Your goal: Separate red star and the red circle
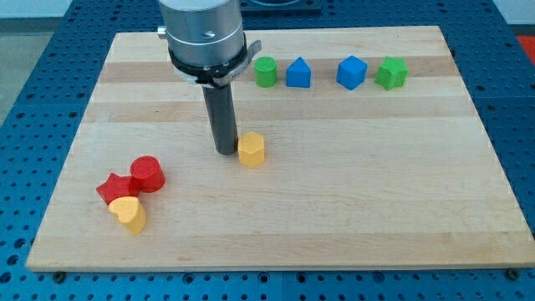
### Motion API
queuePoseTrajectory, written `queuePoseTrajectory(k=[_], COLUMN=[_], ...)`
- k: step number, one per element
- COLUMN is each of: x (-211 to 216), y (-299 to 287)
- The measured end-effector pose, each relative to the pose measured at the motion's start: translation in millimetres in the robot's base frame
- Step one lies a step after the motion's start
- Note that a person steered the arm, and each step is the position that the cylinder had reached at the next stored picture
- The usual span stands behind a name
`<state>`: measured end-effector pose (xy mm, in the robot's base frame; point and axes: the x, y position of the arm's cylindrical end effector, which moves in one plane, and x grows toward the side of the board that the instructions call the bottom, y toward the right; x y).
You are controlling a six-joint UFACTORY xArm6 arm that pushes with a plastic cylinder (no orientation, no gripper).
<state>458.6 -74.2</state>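
Observation:
The red star (pixel 114 187) lies near the view's bottom left on the wooden board (pixel 334 209). The red circle (pixel 147 174) touches it on its upper right. A yellow heart (pixel 129 213) sits against the star's lower right. My tip (pixel 226 151) stands near the board's middle, well to the right of and above the red pair. It is just left of a yellow hexagon (pixel 251 150), close to or touching it.
A row of blocks runs along the view's top: a green cylinder (pixel 266 72), a blue pentagon-like block (pixel 298 73), a blue cube (pixel 352 73) and a green star (pixel 391 73). The arm's grey body (pixel 203 38) hangs over the board's top centre.

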Motion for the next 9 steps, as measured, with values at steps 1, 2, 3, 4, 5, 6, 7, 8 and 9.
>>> queuePoseTrajectory(k=[1,2,3,4,5,6,7,8,9], x=[0,0,0,0,18,43,44,44,50], y=[-23,-77,-127,-151,-151,-152,-152,-152,-152])
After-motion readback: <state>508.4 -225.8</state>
